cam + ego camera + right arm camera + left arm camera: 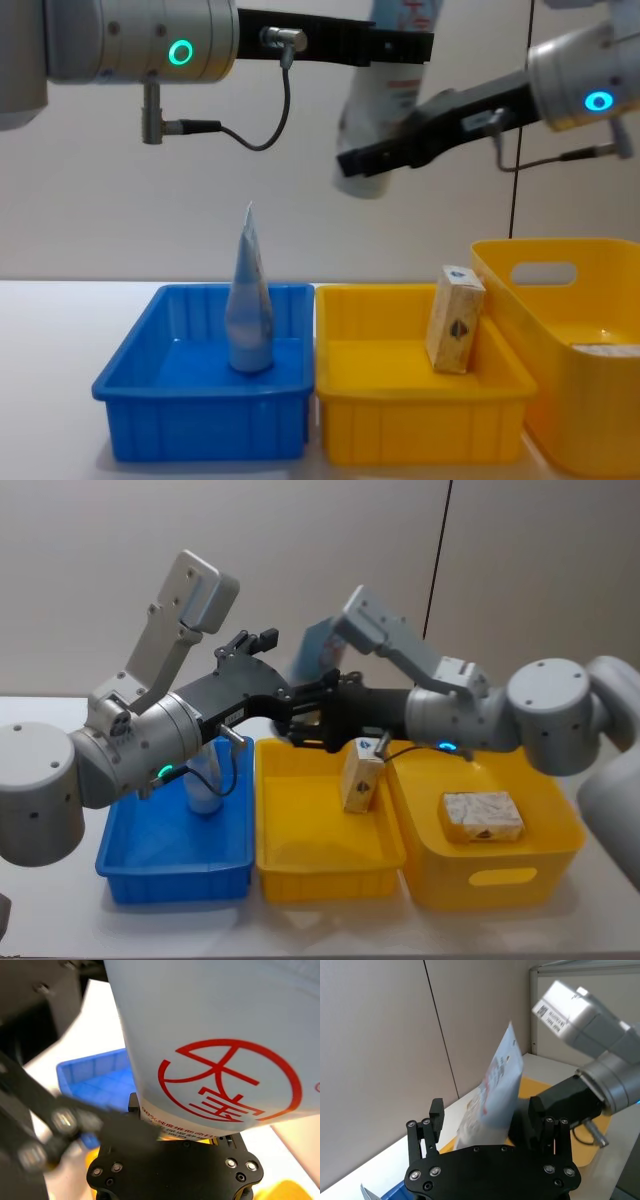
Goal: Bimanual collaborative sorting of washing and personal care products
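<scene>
A pale blue-white tube (385, 90) with a red round logo (230, 1080) hangs in the air above the bins. My right gripper (362, 160) is shut on its lower end. My left gripper (486, 1110) is open around the tube (495, 1090) higher up, and a gap shows at each finger (436, 1112). In the head view the two grippers meet over the yellow bin, left gripper (285, 697) and right gripper (305, 730). Another tube (248, 310) stands upright in the blue bin (200, 385). One beige carton (360, 775) leans in the middle yellow bin (330, 865).
A second carton (482, 816) lies flat in the taller yellow bin (500, 875) at the right. The three bins stand side by side on a white table (60, 910), with a plain wall behind them.
</scene>
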Controlling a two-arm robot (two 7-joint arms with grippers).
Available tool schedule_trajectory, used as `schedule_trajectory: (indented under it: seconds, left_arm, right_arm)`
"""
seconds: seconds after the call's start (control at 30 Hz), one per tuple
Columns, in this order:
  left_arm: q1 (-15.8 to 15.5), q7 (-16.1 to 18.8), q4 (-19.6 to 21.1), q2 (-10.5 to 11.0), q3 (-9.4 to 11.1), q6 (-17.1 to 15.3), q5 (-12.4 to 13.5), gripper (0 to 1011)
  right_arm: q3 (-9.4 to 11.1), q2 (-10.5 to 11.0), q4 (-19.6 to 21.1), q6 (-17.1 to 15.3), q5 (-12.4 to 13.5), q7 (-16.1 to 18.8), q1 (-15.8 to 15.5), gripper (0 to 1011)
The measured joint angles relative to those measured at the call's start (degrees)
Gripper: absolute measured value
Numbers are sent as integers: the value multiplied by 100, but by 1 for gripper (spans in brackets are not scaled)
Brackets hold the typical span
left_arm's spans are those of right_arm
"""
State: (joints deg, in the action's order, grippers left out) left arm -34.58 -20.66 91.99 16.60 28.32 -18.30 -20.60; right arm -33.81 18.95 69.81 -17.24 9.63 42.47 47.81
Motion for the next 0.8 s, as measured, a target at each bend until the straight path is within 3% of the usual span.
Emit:
schedule_trajectory:
  seconds: [0.4, 0.6, 0.8]
  left_arm:
    - [0, 5, 0, 0, 0, 0, 2, 1001]
    - [0, 7, 0, -2, 0, 0, 2, 1001]
    - [0, 8, 0, -1, 0, 0, 2, 1001]
  right_arm:
    - [275, 550, 471, -537, -28, -338, -163, 616]
    - [350, 695, 469, -914, -29, -409, -84, 616]
    - [344, 772, 220, -1368, -9, -362, 154, 616]
